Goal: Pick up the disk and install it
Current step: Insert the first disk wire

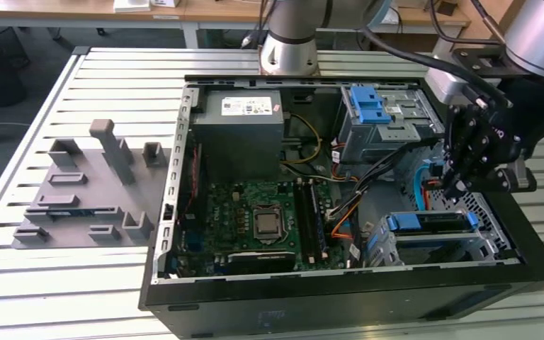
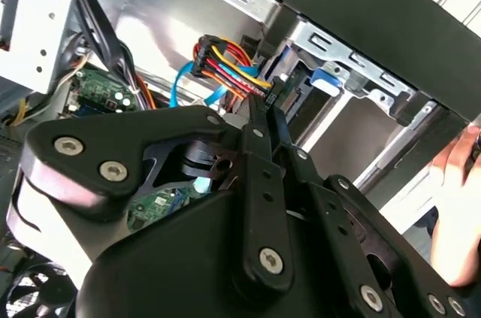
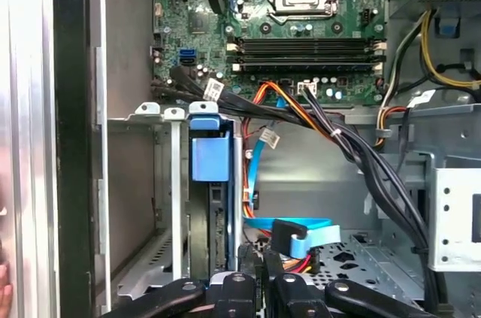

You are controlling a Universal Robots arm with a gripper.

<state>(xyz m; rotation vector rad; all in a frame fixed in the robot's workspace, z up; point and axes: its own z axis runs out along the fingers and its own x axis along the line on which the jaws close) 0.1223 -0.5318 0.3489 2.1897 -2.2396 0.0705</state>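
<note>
Lower centre-left of first wrist view: silver hard disk in blue plastic frame, edge-on in grey metal drive cage, apparently seated. Lower right of exterior view: black gripper poised above, fingers together, most likely clamping something thin.

A slatted metal table stands before wooden desks on dark floor.

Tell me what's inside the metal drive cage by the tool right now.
In the first wrist view, the drive cage holds a blue-framed carrier standing in one slot; the slot beside it looks vacant. Whether the disk sits within that frame is hidden. The tool hangs just outside.
</note>
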